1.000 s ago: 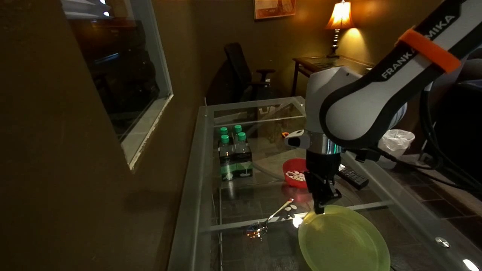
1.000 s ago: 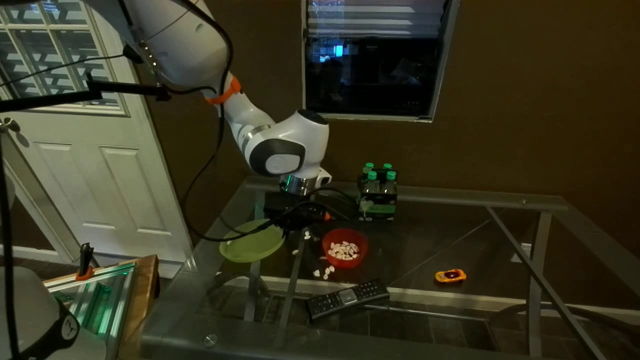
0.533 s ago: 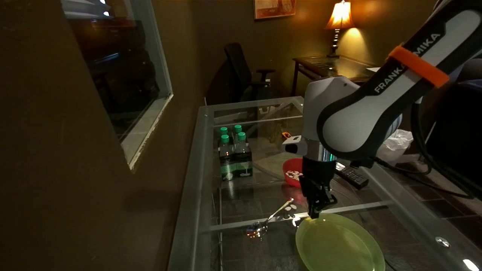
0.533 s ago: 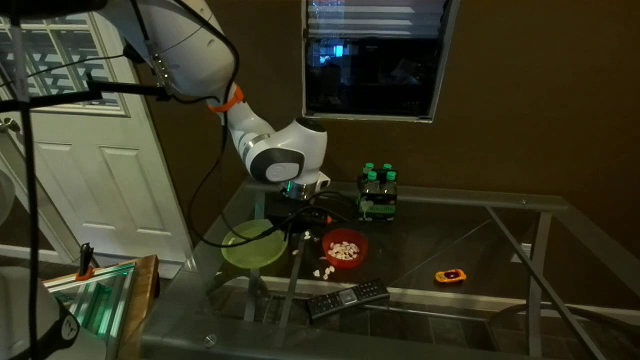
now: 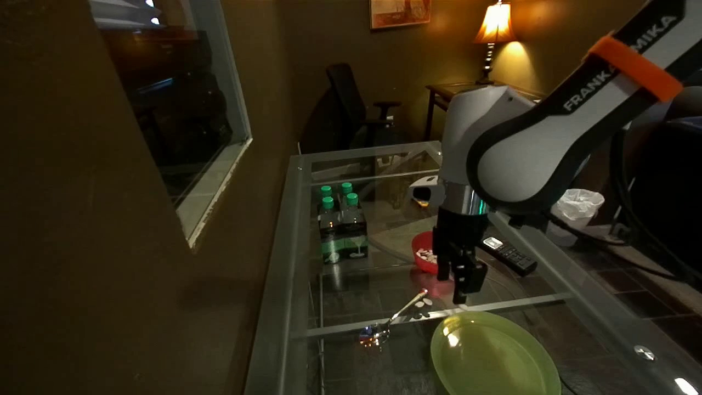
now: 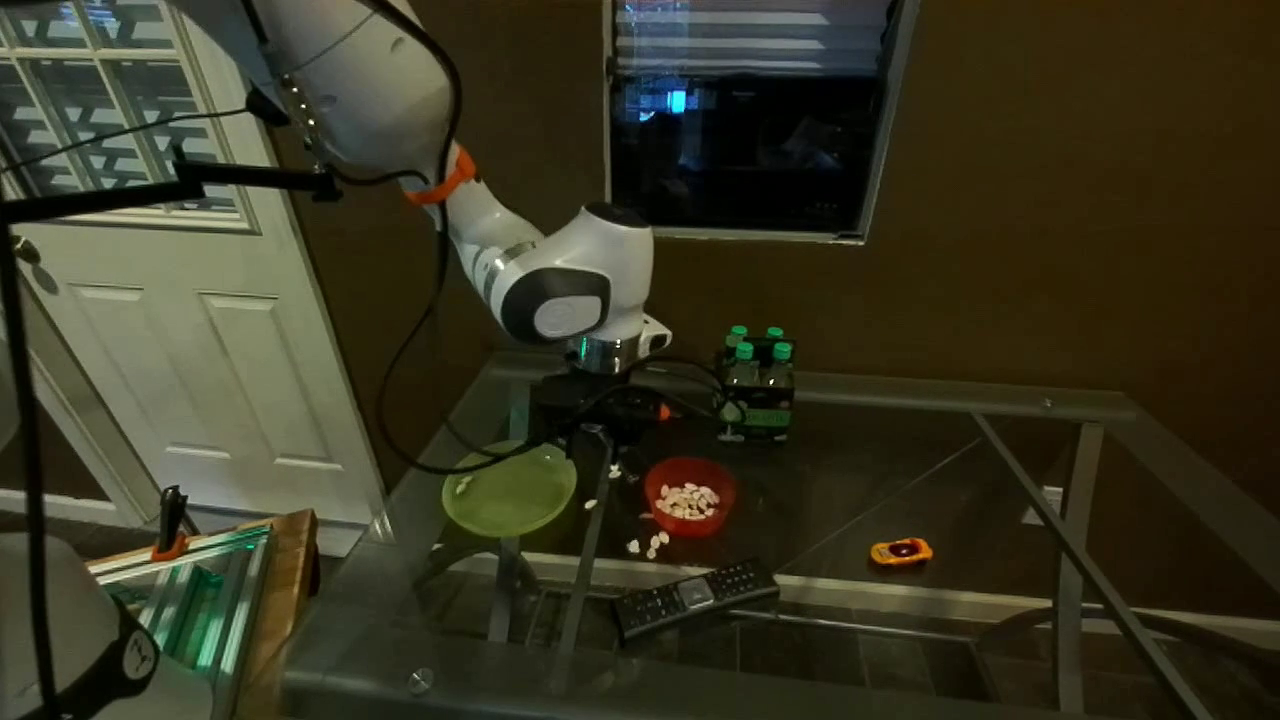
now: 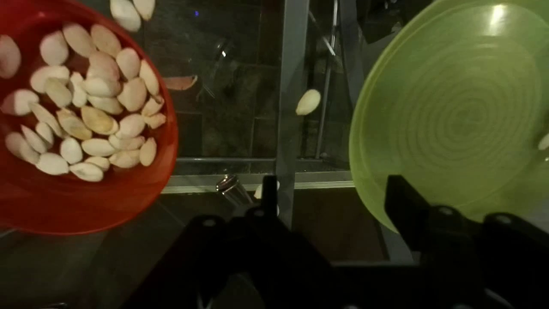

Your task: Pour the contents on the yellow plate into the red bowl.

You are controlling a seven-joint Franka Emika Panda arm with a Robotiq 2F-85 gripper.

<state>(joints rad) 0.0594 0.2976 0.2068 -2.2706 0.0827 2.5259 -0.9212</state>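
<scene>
Pincer (image 7: 331,193) released, its two fingers stand apart. Leftmost in the wrist view sits the plain red bowl (image 7: 85,206), holding many pale oval seeds (image 7: 98,146); rightmost, the round, shallow, yellow-green plate (image 7: 463,124), faintly ringed, one seed (image 7: 544,142) on it. Between their rims a strip of table (image 7: 291,141) lies open, a loose seed (image 7: 309,102) upon it. There the pincer hangs, bowl to its left, plate to its right; in an exterior view a gap shows between its fingertips (image 5: 459,296) and the plate's rim.
</scene>
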